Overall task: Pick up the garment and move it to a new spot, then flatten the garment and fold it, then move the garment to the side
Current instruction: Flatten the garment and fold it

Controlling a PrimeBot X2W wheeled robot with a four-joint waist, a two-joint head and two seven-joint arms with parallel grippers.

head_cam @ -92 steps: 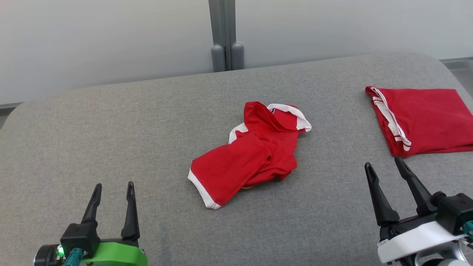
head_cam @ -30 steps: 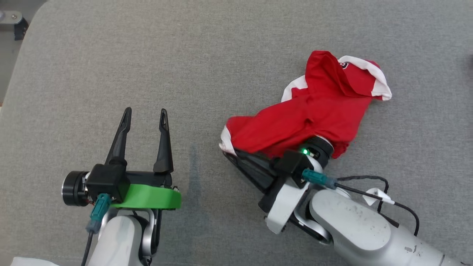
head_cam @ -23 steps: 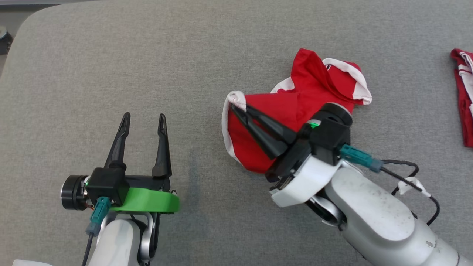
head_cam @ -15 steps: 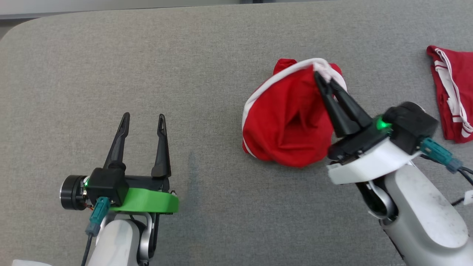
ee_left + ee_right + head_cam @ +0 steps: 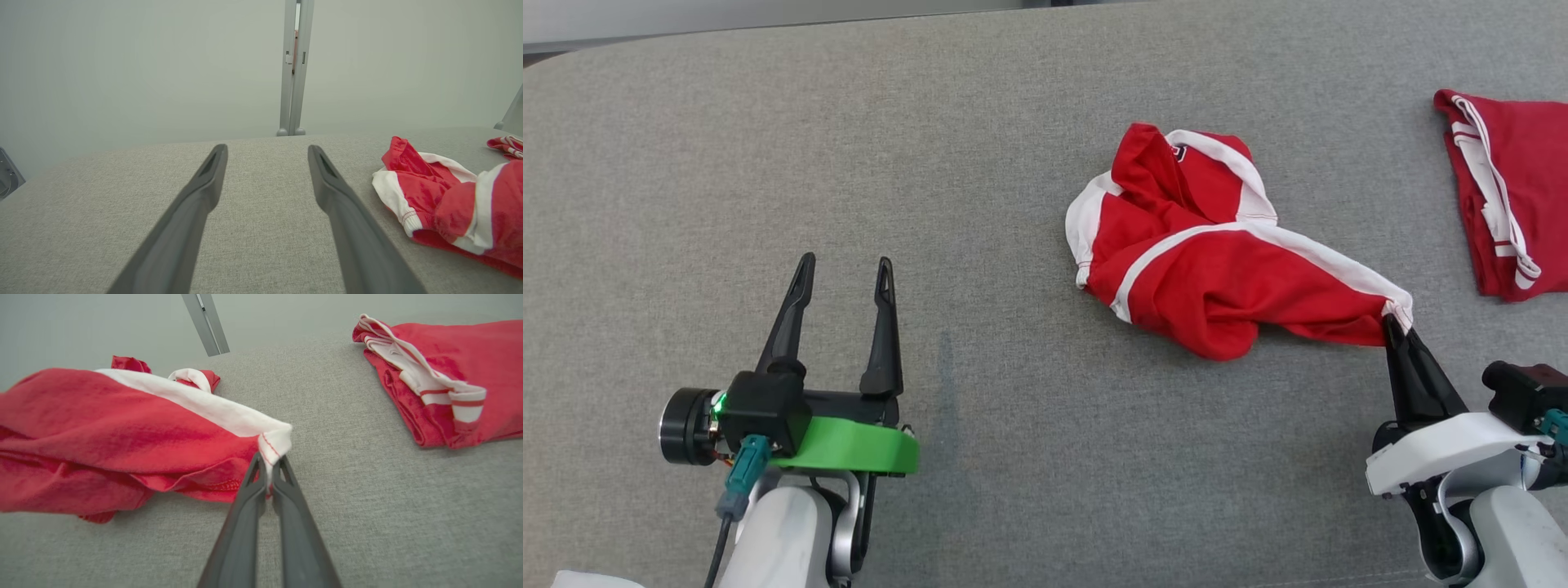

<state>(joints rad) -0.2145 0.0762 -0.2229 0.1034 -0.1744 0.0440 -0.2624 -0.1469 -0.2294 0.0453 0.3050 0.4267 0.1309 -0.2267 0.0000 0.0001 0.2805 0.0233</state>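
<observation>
A crumpled red garment (image 5: pixel 1217 269) with white trim lies in the middle right of the grey surface, one white-edged corner drawn out toward the lower right. My right gripper (image 5: pixel 1395 322) is shut on that corner, and in the right wrist view the white hem is pinched between the tips of the right gripper (image 5: pixel 267 463) with the garment (image 5: pixel 102 433) trailing off to the left. At the lower left my left gripper (image 5: pixel 843 272) stands open and holds nothing. The left gripper (image 5: pixel 267 153) points across bare fabric, with the garment (image 5: pixel 445 196) off to its right.
A second red garment (image 5: pixel 1515 196), folded, with white striped trim, lies at the right edge of the grey padded surface (image 5: pixel 849 147); it is also in the right wrist view as the folded garment (image 5: pixel 445 375). A grey post (image 5: pixel 294 65) stands against the pale wall behind the surface.
My right gripper took hold of the garment's white-trimmed corner, carried it up and over to the right, and has now pulled it out toward the lower right. The left gripper moved a little way level, staying open.
</observation>
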